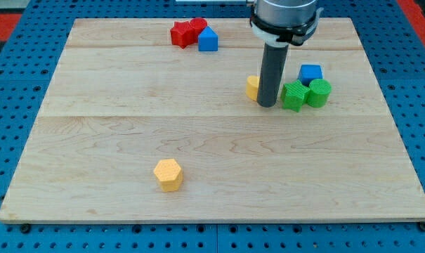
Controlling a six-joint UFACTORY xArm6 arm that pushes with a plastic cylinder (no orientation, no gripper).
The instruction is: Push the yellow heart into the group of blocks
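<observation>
The yellow heart (pixel 252 87) lies at the view's upper right of the board, mostly hidden behind my rod; only its left part shows. My tip (pixel 267 105) rests on the board touching or just in front of the heart's right side. To the tip's right is a group: a green star-like block (pixel 293 95), a green round block (pixel 319 92) and a blue block (pixel 310 72) behind them. A small gap separates the rod from the green star.
Two red blocks (pixel 185 32) and a blue block (pixel 208 39) sit together at the view's top centre. A yellow hexagon (pixel 168 174) lies alone at the lower left centre. The wooden board (pixel 93 140) rests on a blue pegboard.
</observation>
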